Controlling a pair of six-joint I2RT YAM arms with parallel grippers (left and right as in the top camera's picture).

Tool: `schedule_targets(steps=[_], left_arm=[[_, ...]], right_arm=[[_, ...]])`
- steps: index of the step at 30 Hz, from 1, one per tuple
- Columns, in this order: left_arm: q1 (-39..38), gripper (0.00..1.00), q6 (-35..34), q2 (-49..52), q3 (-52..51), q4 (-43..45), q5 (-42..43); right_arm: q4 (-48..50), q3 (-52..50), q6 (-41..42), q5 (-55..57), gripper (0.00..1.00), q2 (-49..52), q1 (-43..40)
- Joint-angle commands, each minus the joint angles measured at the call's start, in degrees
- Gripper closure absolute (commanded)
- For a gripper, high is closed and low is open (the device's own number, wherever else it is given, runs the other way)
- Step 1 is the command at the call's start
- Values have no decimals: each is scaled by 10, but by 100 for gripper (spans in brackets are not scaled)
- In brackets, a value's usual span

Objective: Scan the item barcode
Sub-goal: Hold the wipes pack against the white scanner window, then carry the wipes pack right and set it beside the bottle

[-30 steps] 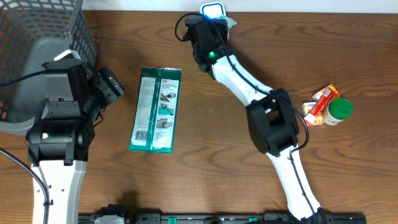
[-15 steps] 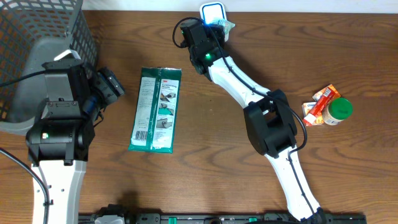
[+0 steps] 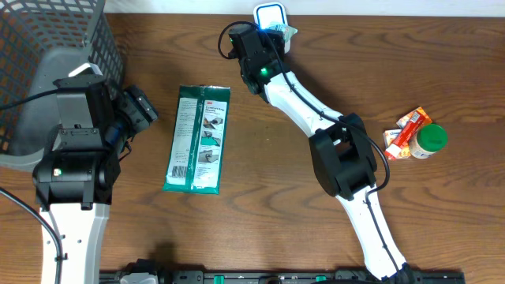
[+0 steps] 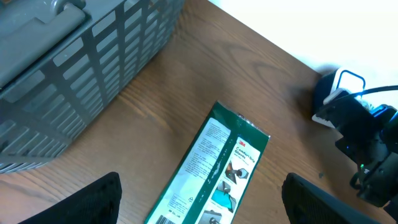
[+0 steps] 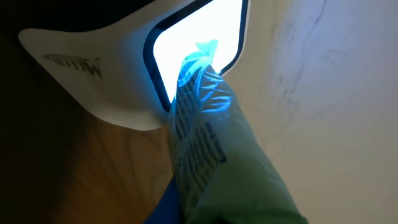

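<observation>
My right gripper [image 3: 278,33] is at the table's far edge, shut on a pale green packet [image 5: 214,143] with printed lines on it. The packet's crimped end [image 3: 289,31] points into the glowing blue window of the white scanner [image 3: 270,13], and touches the window's frame [image 5: 134,87] in the right wrist view. The gripper's own fingers are hidden behind the packet there. My left gripper [image 3: 142,110] stands open at the left, and its dark fingers [image 4: 90,200] hang to the left of a flat green package [image 4: 217,165] lying on the wood [image 3: 197,139] without touching it.
A grey mesh basket [image 3: 47,47] fills the back left corner, close to the left arm [image 4: 74,68]. An orange packet [image 3: 406,128] and a green-lidded jar [image 3: 431,140] lie at the right. The right arm stretches diagonally across the middle.
The right gripper with the packet has shifted slightly at the scanner. The left arm and the green package have not moved.
</observation>
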Motion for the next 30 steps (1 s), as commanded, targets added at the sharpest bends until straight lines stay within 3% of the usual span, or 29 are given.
schedule_targets(steps=[1,8,12,16,22,30], left_arm=[[2,17,1,1,0,0,-5],[2,17,1,1,0,0,-5],[2,17,1,1,0,0,-5],[2,17,1,1,0,0,-5],[2,16,1,1,0,0,-5],[2,17,1,1,0,0,-5]], right_arm=[[-18,8,41,-16,99,-61,5],[-195,8,261,-52,99,-173,1],[-368,8,427,-202,99,-239,-20],[-510,8,540,-347,99,-282,-57],[-704,-2,582,-518,99,-293,-149],[-716,-128,581,-521,99,-293,-235]])
